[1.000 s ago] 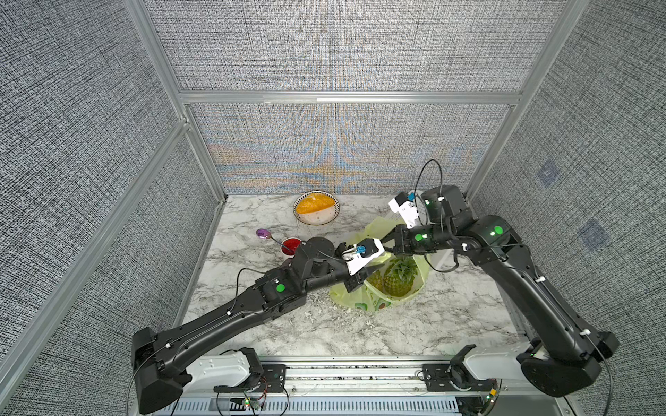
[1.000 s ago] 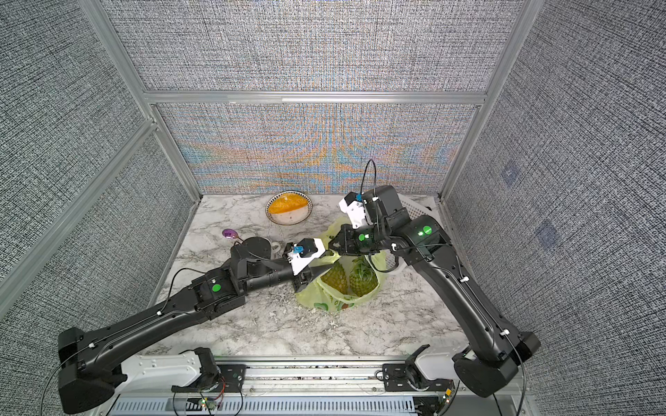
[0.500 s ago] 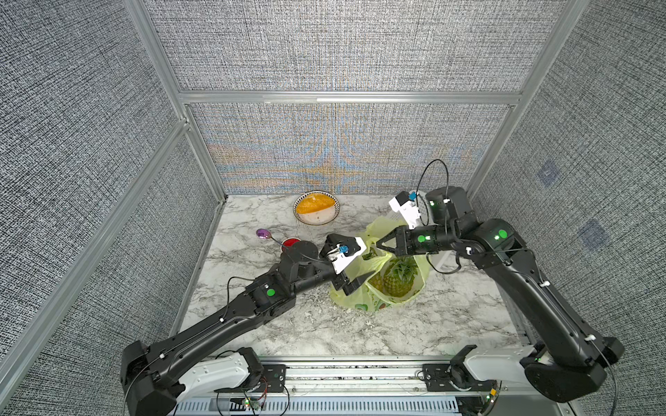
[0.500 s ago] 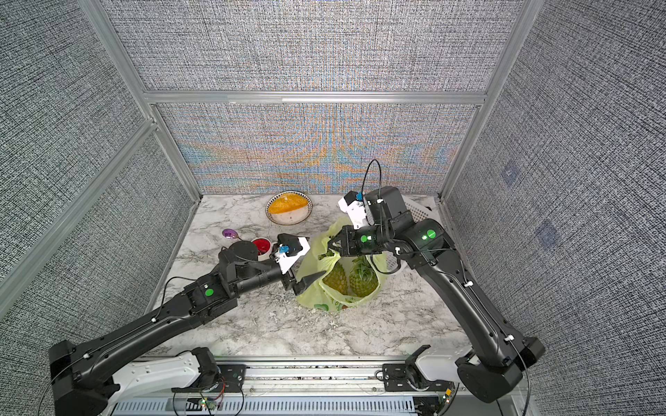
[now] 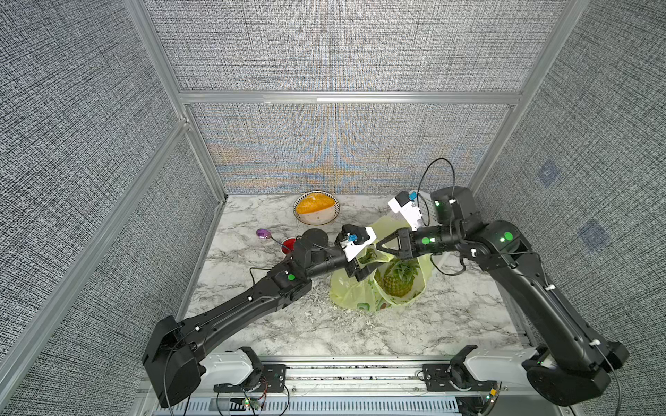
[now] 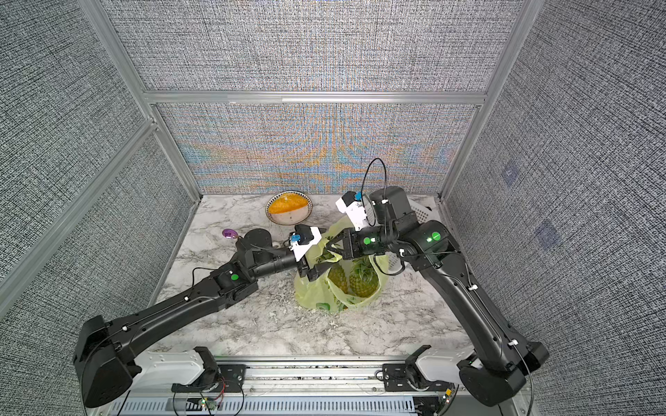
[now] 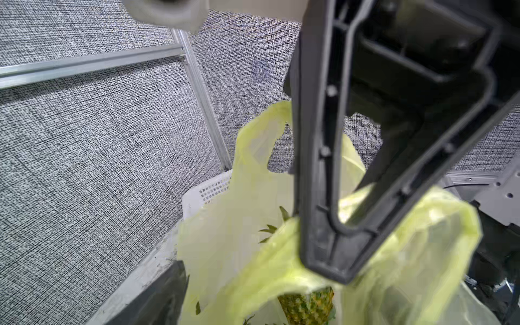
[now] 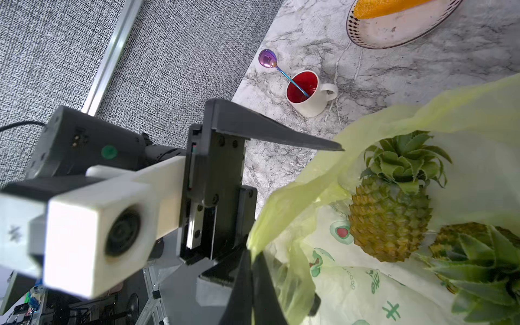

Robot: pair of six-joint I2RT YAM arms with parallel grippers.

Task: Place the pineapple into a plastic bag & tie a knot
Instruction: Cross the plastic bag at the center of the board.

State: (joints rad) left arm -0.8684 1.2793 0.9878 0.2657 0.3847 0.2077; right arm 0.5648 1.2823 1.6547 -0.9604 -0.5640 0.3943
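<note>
Near the left edge of the marble surface, a purple spoon leaned with its handle in a red-lined mug, which was half hidden behind the left arm in the top left view. A bowl holding something orange sat at the back edge. The left gripper hung at the bag's left rim, jaws spread wide, gripping nothing. The plastic bag sat about mid-surface, slightly toward the right edge, mouth open, one loop handle standing loose. The pineapple was inside, a second pineapple beside it. The right gripper was clamped tight on the bag's rim. A white basket stood in the back right corner.
</note>
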